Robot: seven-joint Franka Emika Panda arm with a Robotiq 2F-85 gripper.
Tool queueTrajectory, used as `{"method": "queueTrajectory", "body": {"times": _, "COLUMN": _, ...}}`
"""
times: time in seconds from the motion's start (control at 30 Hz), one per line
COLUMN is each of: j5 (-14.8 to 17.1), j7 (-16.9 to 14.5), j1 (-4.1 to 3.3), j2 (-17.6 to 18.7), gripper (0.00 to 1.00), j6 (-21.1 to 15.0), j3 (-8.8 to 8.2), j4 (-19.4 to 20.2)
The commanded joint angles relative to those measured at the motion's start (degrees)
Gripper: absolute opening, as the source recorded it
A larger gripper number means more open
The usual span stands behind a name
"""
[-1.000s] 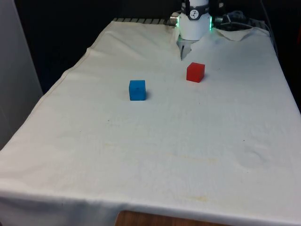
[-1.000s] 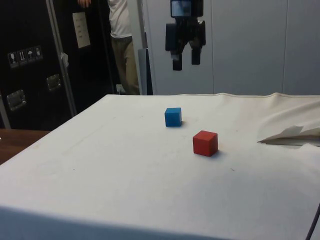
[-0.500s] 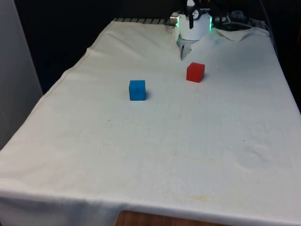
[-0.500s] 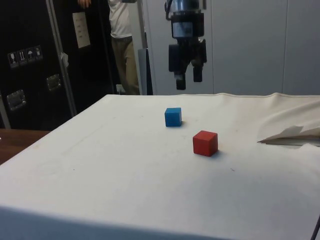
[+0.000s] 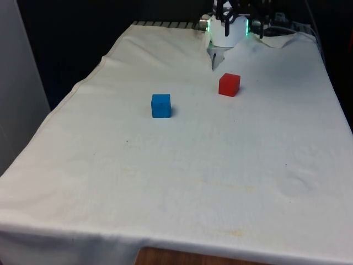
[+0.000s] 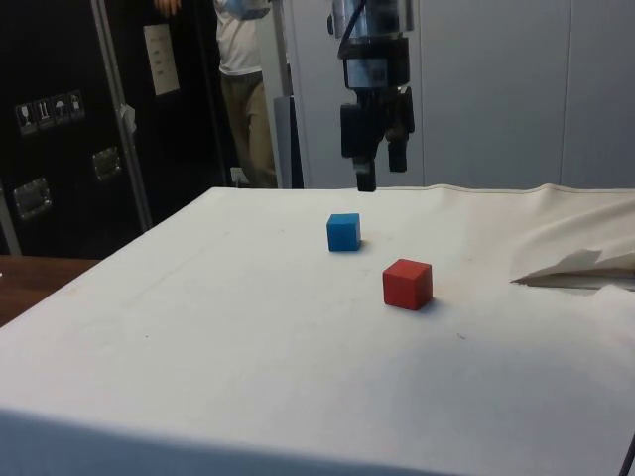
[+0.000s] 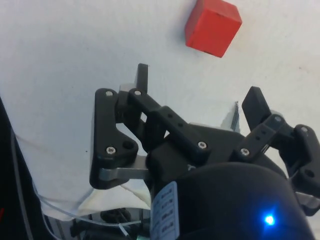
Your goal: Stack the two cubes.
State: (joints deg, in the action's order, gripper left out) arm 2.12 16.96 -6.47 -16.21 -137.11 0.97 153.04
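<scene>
A blue cube (image 5: 161,105) sits on the white cloth towards the front view's left, and a red cube (image 5: 229,84) lies apart from it, further back and to the right. In the side view the blue cube (image 6: 343,231) is behind the red cube (image 6: 408,284). My gripper (image 6: 381,171) hangs in the air above the table, higher than both cubes and nearer the red one, with its fingers open and pointing down. In the wrist view the open gripper (image 7: 199,92) holds nothing, and the red cube (image 7: 212,27) lies on the cloth beyond the fingertips (image 7: 142,77).
A raised fold of cloth (image 6: 580,268) lies at the table's far end near the robot base (image 5: 227,33). A person (image 6: 243,89) stands behind the table in the side view, beside dark cabinets (image 6: 60,119).
The gripper has come down towards the table and shifted slightly rightward in the side view, still open. Both cubes have stayed in place.
</scene>
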Motion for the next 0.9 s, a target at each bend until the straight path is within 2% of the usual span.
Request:
{"method": "queueTrajectory", "body": {"times": 0.0, "j5": -0.3, "j7": 0.5, "j1": 0.0, "j2": -0.3, "gripper": 1.0, "j6": -0.2, "j3": 0.23, "j4": 0.3}}
{"method": "queueTrajectory", "body": {"times": 0.17, "j5": -0.5, "j7": 0.7, "j1": -0.06, "j2": -1.0, "gripper": 1.0, "j6": -0.6, "j3": 0.86, "j4": 1.4}}
{"method": "queueTrajectory", "body": {"times": 0.23, "j5": -0.7, "j7": 1.1, "j1": 0.06, "j2": -1.6, "gripper": 1.0, "j6": -1.7, "j3": 1.6, "j4": 2.7}}
{"method": "queueTrajectory", "body": {"times": 0.27, "j5": 0.0, "j7": 0.2, "j1": -0.06, "j2": -1.1, "gripper": 1.0, "j6": -0.5, "j3": 1.26, "j4": 1.9}}
{"method": "queueTrajectory", "body": {"times": 0.3, "j5": -0.7, "j7": 1.3, "j1": 0.06, "j2": -1.8, "gripper": 1.0, "j6": -2.1, "j3": 1.83, "j4": 3.1}}
{"method": "queueTrajectory", "body": {"times": 0.5, "j5": -1.1, "j7": 2.3, "j1": 0.29, "j2": -2.6, "gripper": 1.0, "j6": -6.2, "j3": 3.32, "j4": 6.5}}
{"method": "queueTrajectory", "body": {"times": 0.53, "j5": -0.1, "j7": 1.1, "j1": -0.06, "j2": -2.1, "gripper": 1.0, "j6": -5.7, "j3": 2.81, "j4": 6.1}}
{"method": "queueTrajectory", "body": {"times": 0.57, "j5": -1.2, "j7": 2.5, "j1": 0.34, "j2": -2.6, "gripper": 1.0, "j6": -6.6, "j3": 3.55, "j4": 6.8}}
{"method": "queueTrajectory", "body": {"times": 0.63, "j5": -1.4, "j7": 2.9, "j1": 0.46, "j2": -2.7, "gripper": 1.0, "j6": -7.8, "j3": 3.9, "j4": 7.6}}
{"method": "queueTrajectory", "body": {"times": 0.8, "j5": -1.3, "j7": 3.0, "j1": 0.34, "j2": -2.8, "gripper": 1.0, "j6": -9.6, "j3": 4.24, "j4": 8.9}}
{"method": "queueTrajectory", "body": {"times": 0.83, "j5": -0.4, "j7": 2.1, "j1": -0.06, "j2": -2.4, "gripper": 1.0, "j6": -9.2, "j3": 3.78, "j4": 8.5}}
{"method": "queueTrajectory", "body": {"times": 0.87, "j5": -1.1, "j7": 2.9, "j1": 0.29, "j2": -2.9, "gripper": 1.0, "j6": -9.6, "j3": 4.18, "j4": 8.9}}
